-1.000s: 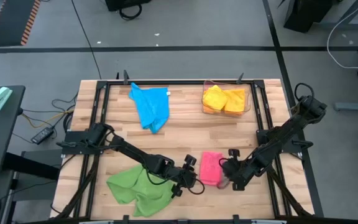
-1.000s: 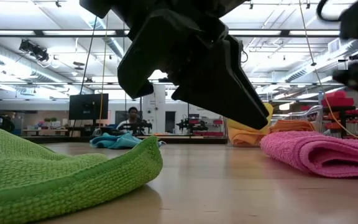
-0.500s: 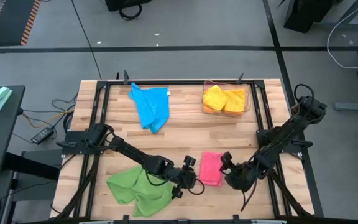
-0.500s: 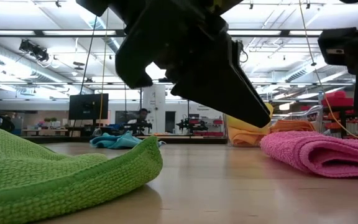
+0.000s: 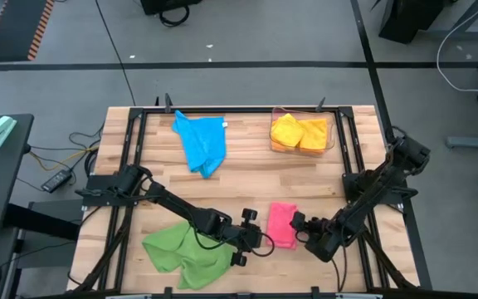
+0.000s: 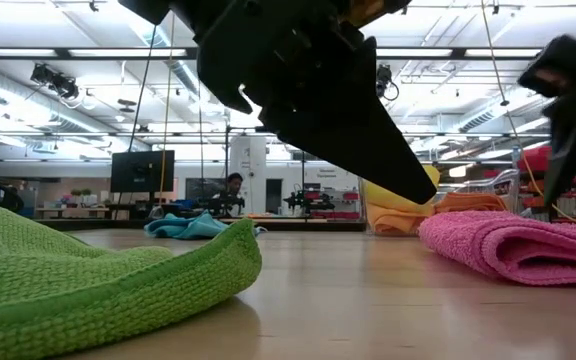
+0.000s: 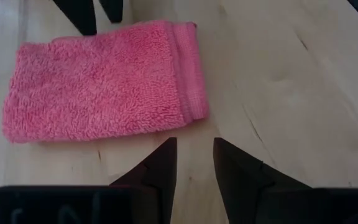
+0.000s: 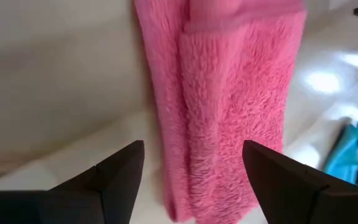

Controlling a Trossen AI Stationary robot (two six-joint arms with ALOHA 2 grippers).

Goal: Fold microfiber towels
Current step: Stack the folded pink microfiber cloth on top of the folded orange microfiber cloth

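A pink towel [image 5: 282, 224] lies folded flat on the wooden table [image 5: 247, 178] near its front edge. My left gripper [image 5: 260, 241] hovers just left of it, slightly open, with nothing between its fingers [image 7: 194, 158]. My right gripper [image 5: 299, 223] stands at the towel's right edge, wide open. In the right wrist view the pink towel [image 8: 229, 93] lies ahead of its spread fingers, which do not touch it. A crumpled green towel [image 5: 185, 249] rests on the table under my left arm. A blue towel [image 5: 202, 141] lies loose at the far side.
A clear bin [image 5: 329, 137] at the far right holds a yellow towel [image 5: 287, 130] and an orange one [image 5: 315, 134]. Black frame rails [image 5: 135, 158] run along the table's left and right sides. Bare wood lies between the blue towel and the pink one.
My right gripper has rolled strongly about its own axis and sunk a little beside the pink towel's right edge. My left gripper has rolled slightly in place. The pink towel stays flat where it was.
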